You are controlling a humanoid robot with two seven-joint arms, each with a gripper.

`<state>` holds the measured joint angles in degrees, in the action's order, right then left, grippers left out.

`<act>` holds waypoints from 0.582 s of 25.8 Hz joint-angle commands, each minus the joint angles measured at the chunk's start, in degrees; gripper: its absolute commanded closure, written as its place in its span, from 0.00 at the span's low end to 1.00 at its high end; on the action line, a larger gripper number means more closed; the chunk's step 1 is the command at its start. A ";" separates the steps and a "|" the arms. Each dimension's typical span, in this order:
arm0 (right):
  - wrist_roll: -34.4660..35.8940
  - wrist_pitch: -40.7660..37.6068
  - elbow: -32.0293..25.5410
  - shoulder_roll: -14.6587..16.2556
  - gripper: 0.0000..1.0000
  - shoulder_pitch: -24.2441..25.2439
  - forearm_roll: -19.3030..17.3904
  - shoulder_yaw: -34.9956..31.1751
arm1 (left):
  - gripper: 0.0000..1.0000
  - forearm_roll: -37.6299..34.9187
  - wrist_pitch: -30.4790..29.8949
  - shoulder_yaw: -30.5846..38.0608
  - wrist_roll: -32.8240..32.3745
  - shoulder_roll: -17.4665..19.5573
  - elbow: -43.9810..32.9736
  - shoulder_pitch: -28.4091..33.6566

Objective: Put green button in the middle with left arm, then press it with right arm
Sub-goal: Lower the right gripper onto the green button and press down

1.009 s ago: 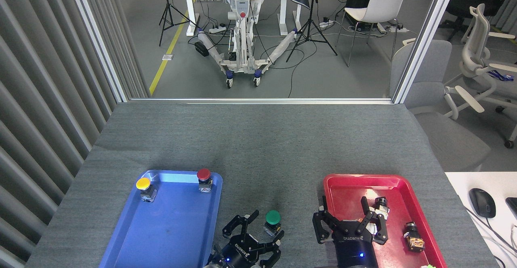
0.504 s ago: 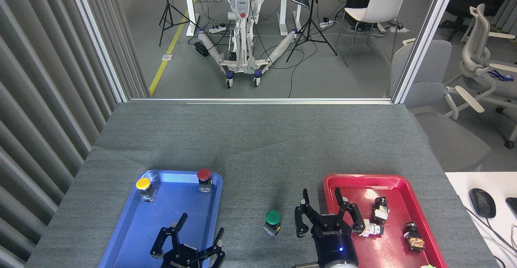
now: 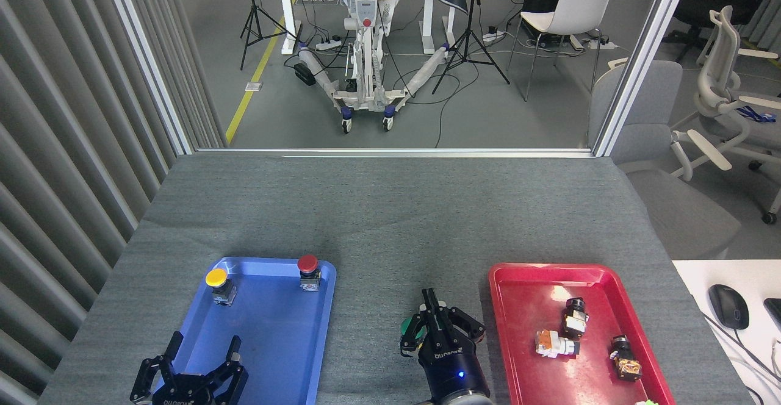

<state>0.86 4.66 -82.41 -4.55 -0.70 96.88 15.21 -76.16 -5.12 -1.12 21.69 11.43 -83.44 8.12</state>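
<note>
Where the grey cloth point(image 3: 390, 222) lies bare between the two trays, the green button point(image 3: 407, 330) sits near the table's front edge, and only a sliver of its green cap shows to the left of the right gripper point(image 3: 434, 312). That gripper, black with a blue light on its wrist, hangs right over the button with its two fingers drawn together to a point; whether they touch the cap cannot be told from this view. The button's base is hidden under the gripper.

The left gripper point(image 3: 200, 356) is well apart from the button, low over the front left corner of the blue tray point(image 3: 268, 356), its two fingers spread wide and holding nothing.

Open cloth stretches from the trays back to the far table edge, with nothing on it. The strip between the trays is narrow, bounded by the blue tray's right rim and the red tray's point(image 3: 506, 332) left rim, and the button stands about midway between them.

On the blue tray, a yellow button point(image 3: 218, 283) and a red button point(image 3: 309, 271) stand upright along its back edge, clear of both grippers. On the red tray lie four small parts: an orange and white one point(image 3: 552, 344), a black one point(image 3: 574, 317) just behind it, a dark one point(image 3: 624, 355) toward the right rim, and a light green one at the bottom edge of the view. A black mouse point(image 3: 728, 305) rests on the white desk to the right.
</note>
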 commanded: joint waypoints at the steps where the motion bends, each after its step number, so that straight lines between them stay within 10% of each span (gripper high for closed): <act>1: 0.02 0.52 2.69 -0.29 0.87 -0.53 0.59 0.61 | 0.00 0.66 -0.15 2.27 0.55 0.79 0.56 0.15; 15: 0.19 0.78 7.52 -0.46 0.96 -0.61 0.59 1.31 | 0.00 1.27 -0.59 2.88 -0.25 0.88 5.39 -2.58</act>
<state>0.80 5.33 -75.65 -5.00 -1.29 97.47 16.44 -74.95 -5.52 1.74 21.53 12.28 -78.95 5.83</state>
